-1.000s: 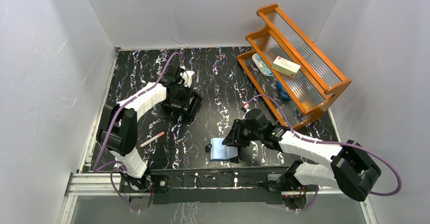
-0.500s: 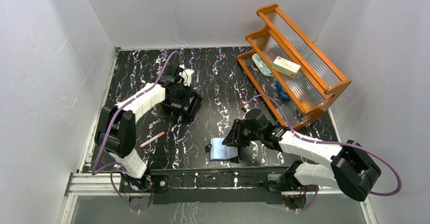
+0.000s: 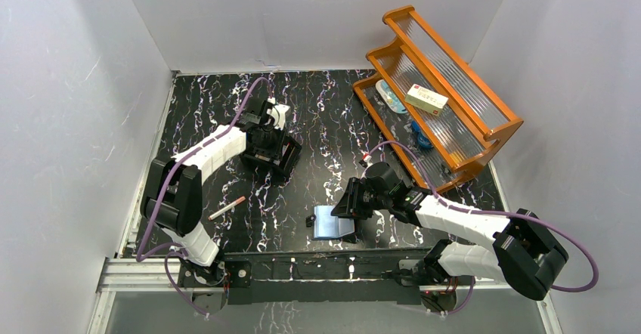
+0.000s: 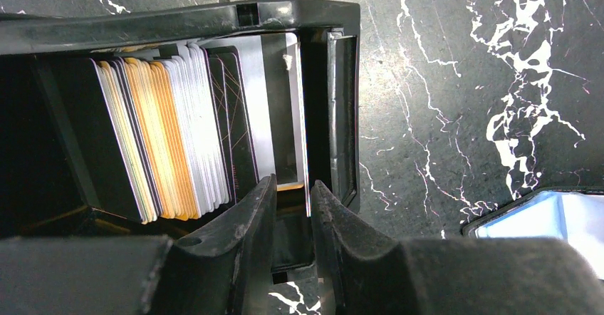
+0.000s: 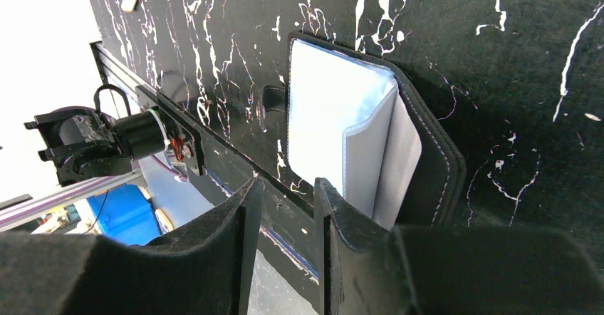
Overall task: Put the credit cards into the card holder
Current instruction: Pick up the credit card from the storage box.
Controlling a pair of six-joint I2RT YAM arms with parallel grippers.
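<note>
Even, diffuse light from above fills the overhead view: the white walls [image 3: 75,85] are bright and shadows under the arms stay soft. In the left wrist view the black box [image 4: 178,23] sinks into deep shade, and the near fingers [image 4: 235,244] blur. The right wrist view blows out white at its upper left — the card holder [image 5: 335,115] lining glares pale.

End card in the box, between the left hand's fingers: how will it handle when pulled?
Probably stiff: the end card stands straight on edge, no bow. Likely light and slick, being thin and smooth, so the left hand may lose it. Standing apart from the packed row, it should lift out of the box freely.
</note>
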